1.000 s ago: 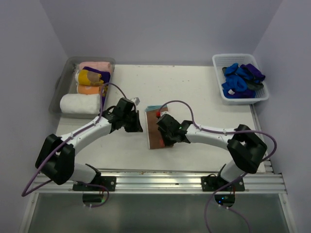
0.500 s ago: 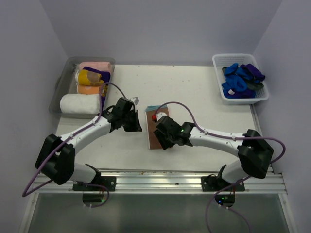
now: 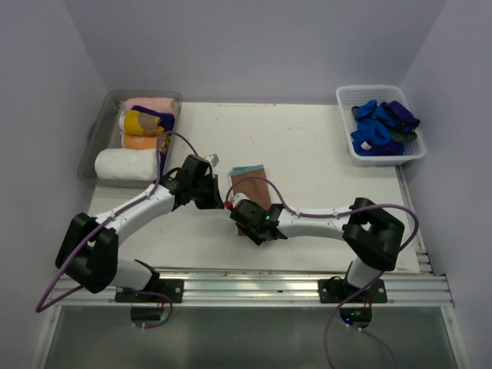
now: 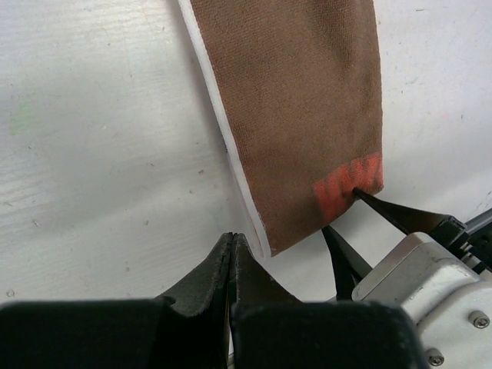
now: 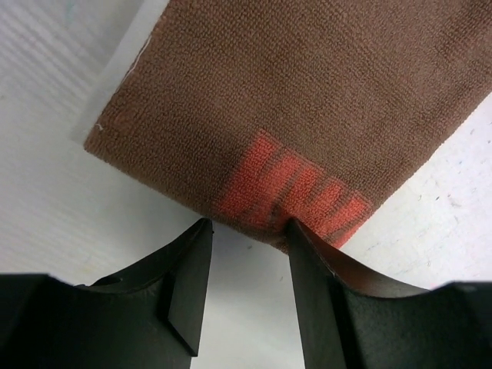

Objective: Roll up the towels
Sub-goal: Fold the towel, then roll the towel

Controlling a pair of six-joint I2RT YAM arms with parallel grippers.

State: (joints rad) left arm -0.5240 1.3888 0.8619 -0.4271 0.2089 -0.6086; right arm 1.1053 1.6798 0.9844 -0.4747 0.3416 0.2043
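Note:
A brown towel (image 3: 252,192) folded into a long strip lies flat on the white table (image 3: 323,154). It has a white edge and an orange patch at its near end (image 5: 296,192). My right gripper (image 5: 246,238) is open at that near end, its right fingertip (image 5: 296,227) touching the towel's edge by the orange patch. My left gripper (image 4: 233,240) is shut and empty, just left of the towel's near left corner (image 4: 269,246). In the top view the right gripper (image 3: 247,217) and the left gripper (image 3: 218,201) are close together at the towel's near end.
A clear bin (image 3: 98,131) at the back left holds rolled towels, white, orange, pink, yellow and purple. A white basket (image 3: 344,123) at the back right holds crumpled blue and purple cloths. The metal rail (image 3: 254,280) runs along the near edge.
My right gripper has turned and come down a little, staying at the towel's near end. The left arm has hardly moved.

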